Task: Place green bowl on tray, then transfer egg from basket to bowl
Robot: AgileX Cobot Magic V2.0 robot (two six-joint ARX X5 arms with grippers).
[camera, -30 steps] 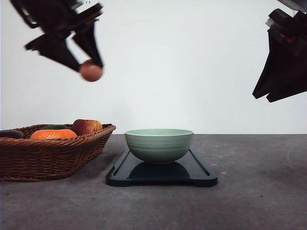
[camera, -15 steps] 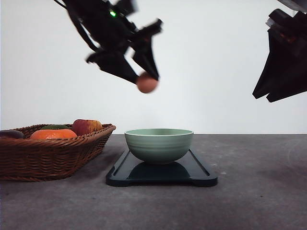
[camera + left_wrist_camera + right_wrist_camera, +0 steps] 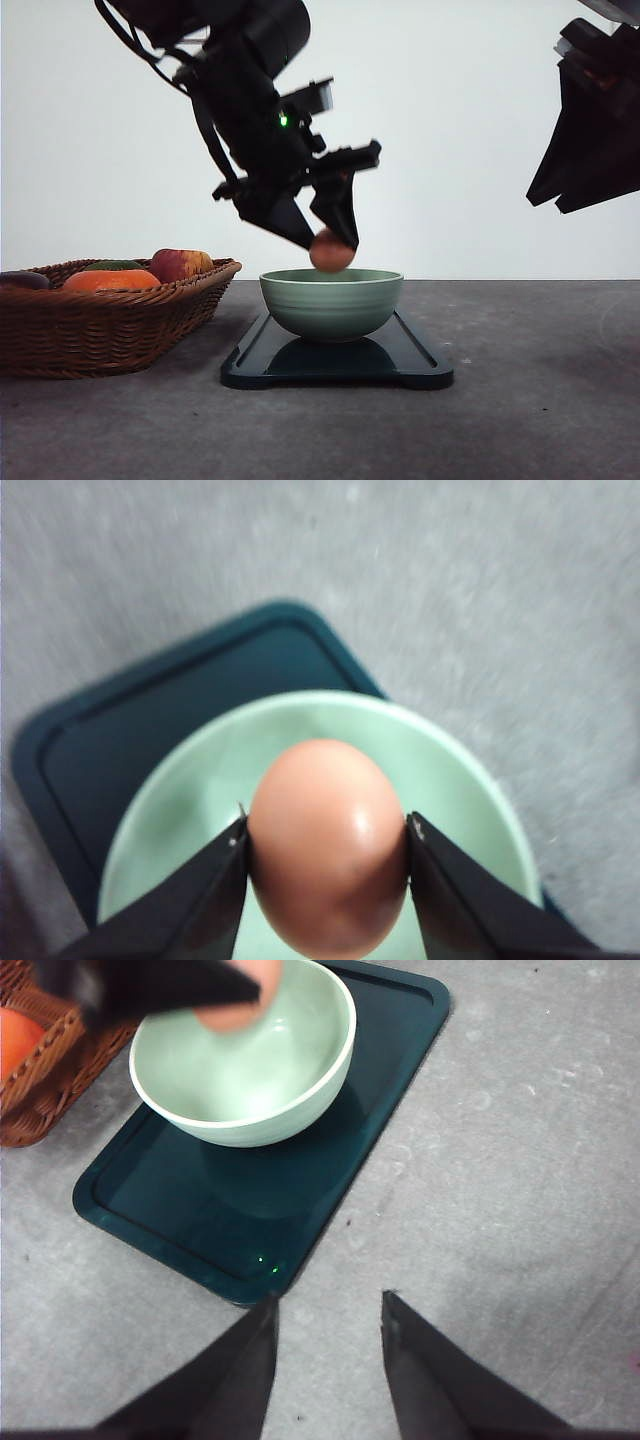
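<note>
The green bowl point(image 3: 332, 302) stands on the dark tray point(image 3: 420, 362) at the table's middle. My left gripper point(image 3: 331, 244) is shut on the reddish-brown egg point(image 3: 331, 251), which hangs just above the bowl's rim, over its opening. From the left wrist camera the egg point(image 3: 328, 845) sits between the two fingers point(image 3: 455, 895), with the green bowl point(image 3: 470, 790) and the tray point(image 3: 150, 720) below. The brown wicker basket point(image 3: 100, 330) rests at the left. High at the right, my right gripper point(image 3: 326, 1335) is open and empty; below it lies bare grey table.
In the basket lie an orange tangerine point(image 3: 110, 280), a red-yellow apple point(image 3: 181, 264) and a dark fruit point(image 3: 22, 279). Bare grey table stretches to the right of the tray and in front of it.
My left gripper has carried the egg from above the basket rightward and down, until it is just over the bowl. The right arm has stayed still.
</note>
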